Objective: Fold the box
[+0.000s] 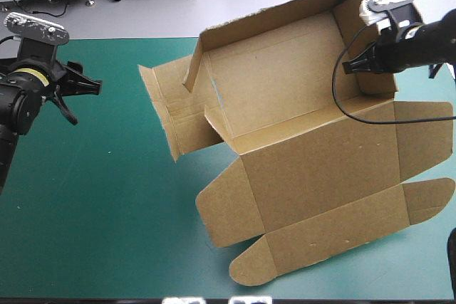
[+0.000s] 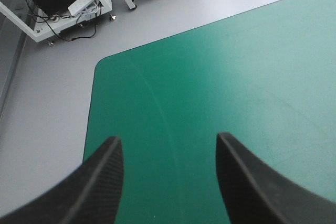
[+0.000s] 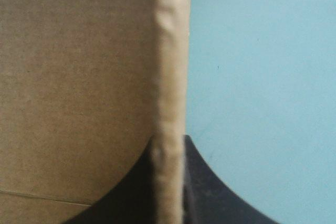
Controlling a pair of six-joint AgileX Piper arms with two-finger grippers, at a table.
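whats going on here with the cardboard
The right tool is shut on the right-hand wall of the brown box, holding it upright. The far wall stands too, the left flap splays outward, and the lid lies flat toward the near edge. The left tool hangs open over the teal-green cover, apart from the box.

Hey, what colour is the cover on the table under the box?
Plain teal-green; the cover shows best in the high view, around the brown box.
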